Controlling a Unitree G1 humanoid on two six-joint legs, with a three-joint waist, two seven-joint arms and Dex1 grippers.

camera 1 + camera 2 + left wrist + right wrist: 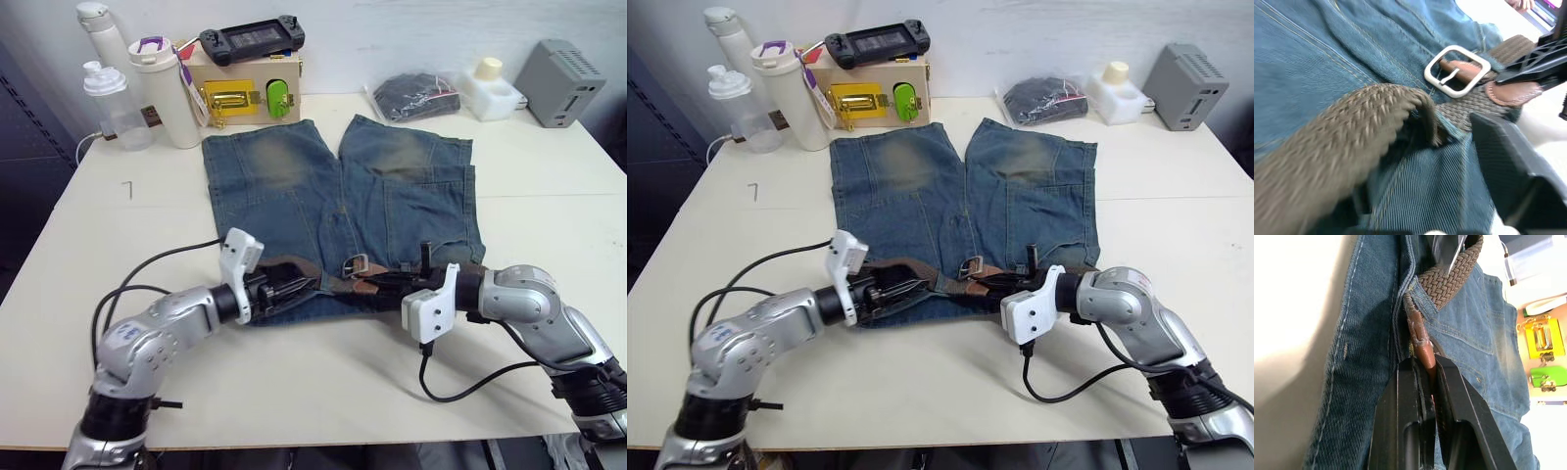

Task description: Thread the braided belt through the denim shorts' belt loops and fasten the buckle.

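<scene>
1. The denim shorts [343,211] lie flat on the worktop [549,196], waistband toward us and legs pointing away, so the band sits within reach of both arms.
2. The braided belt [1352,142] runs along that waistband, seemingly already passed through much of it; in the left wrist view it dives under a fold of denim that may be one of the belt loops, though we cannot be sure.
3. The buckle [1457,71] rests on the denim near the middle of the waistband, its prong lying across the frame and the leather end just beside it — not yet fastened, in our judgement.
4. Our right claw [1426,364] is clamped on the brown leather tip [1422,350], fingers pinching it from both sides, presumably to steer it toward the buckle.
5. Our left claw [294,284] lies over the strap on the other side of the buckle, probably to steady the belt; its fingers are apart.
6. Along the far edge stand two bottles [118,108], a white tumbler [162,93], a wooden box with a yellow latch [245,93], a game controller [252,41], a dark bag [416,96] and a grey device [560,83] — all well apart from the work.
7. Nothing blocks the buckle; the two claws sit close together, and their cables trail across the near worktop.
</scene>
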